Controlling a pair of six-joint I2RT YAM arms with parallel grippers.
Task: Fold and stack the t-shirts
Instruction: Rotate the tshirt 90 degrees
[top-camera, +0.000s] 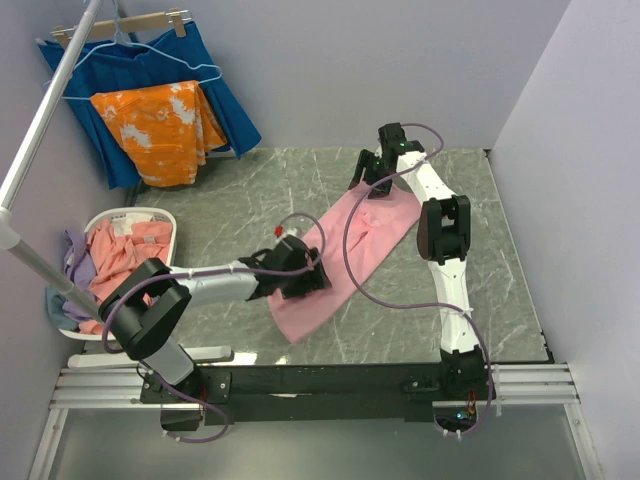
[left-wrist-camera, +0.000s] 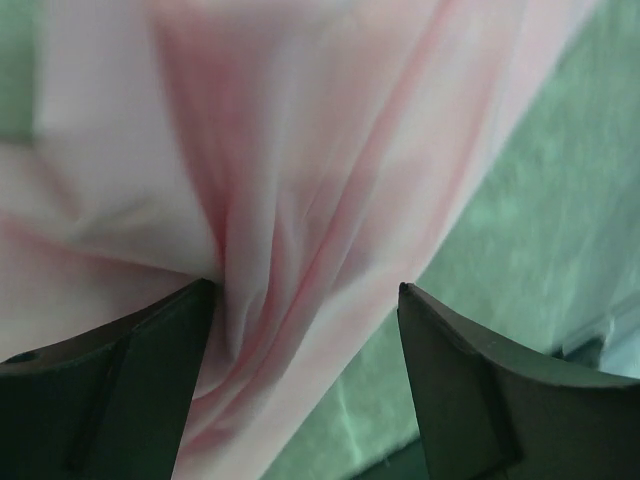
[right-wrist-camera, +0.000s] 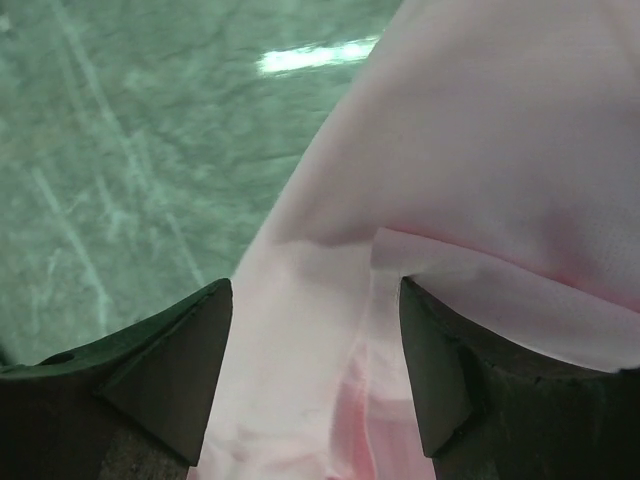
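The left arm (top-camera: 205, 285) lies low, bent rightward, with the left tool (top-camera: 298, 278) aimed down, jaws wide apart, while the right arm (top-camera: 445, 235) stretches far forward, elbow raised, the right tool (top-camera: 372, 178) likewise down, jaws wide apart.

The whole surface (top-camera: 500, 280) is viewed from high above and behind the arm bases (top-camera: 462, 372), facing down and forward. The wrist views are taken very close, downward through the left gripper (left-wrist-camera: 305, 300) and right gripper (right-wrist-camera: 315, 300). The light pink t-shirt (top-camera: 385, 225) is shared by all three.
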